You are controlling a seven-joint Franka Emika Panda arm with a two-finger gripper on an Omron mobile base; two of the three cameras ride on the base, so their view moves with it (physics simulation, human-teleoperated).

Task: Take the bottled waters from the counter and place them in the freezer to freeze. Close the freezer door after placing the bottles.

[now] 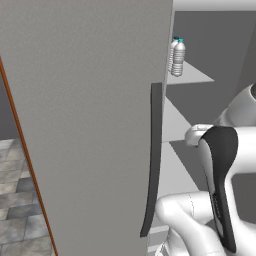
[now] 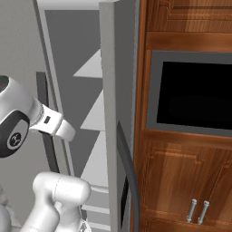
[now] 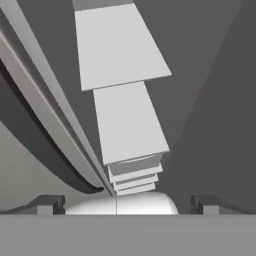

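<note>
Two bottled waters (image 1: 177,57) stand upright, close together, on an upper shelf (image 1: 192,75) inside the freezer (image 1: 210,45). The freezer door (image 1: 85,125) hangs open, its long dark handle (image 1: 154,160) turned away to the right. My arm (image 1: 220,165) rises in front of the lower shelves, well below the bottles. In the hand view my gripper (image 3: 127,205) is open with nothing between its fingertips (image 3: 47,204). It looks along the stack of pale shelves (image 3: 120,45), with the closed fridge door's edge and handle (image 3: 40,150) on the left. The counter is out of view.
The open grey freezer door (image 2: 113,68), with a curved dark handle (image 2: 129,172), stands right of the freezer opening. Beyond it are brown wooden cabinets (image 2: 181,181) and a black wall oven (image 2: 195,95). Tiled floor (image 1: 15,200) shows at the far left.
</note>
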